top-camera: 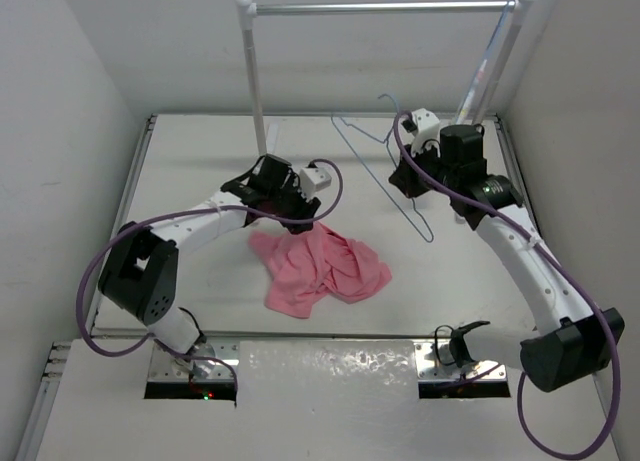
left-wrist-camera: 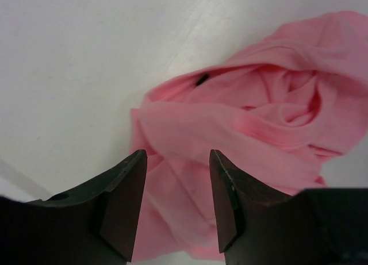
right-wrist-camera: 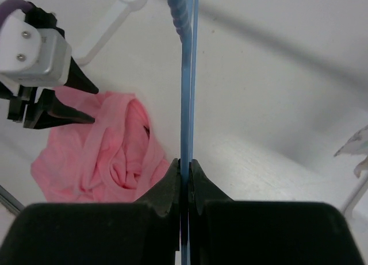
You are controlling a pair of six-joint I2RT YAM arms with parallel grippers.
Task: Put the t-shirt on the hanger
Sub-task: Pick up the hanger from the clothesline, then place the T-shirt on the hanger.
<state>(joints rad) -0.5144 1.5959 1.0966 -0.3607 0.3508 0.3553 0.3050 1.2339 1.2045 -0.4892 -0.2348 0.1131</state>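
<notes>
- A white table with a clothes rail standing along its far edge.
- The pink t-shirt lies crumpled near the middle of the table, towards the near edge.
- The thin blue hanger is held up over the far right part of the table.
- The right hand is pinched tight on the hanger's wire.
- The left hand hangs over the t-shirt's far left edge, jaws moderately apart, holding nothing.

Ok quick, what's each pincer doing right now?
Left pincer: open, pointing at the t-shirt.
Right pincer: shut on the hanger.
</notes>
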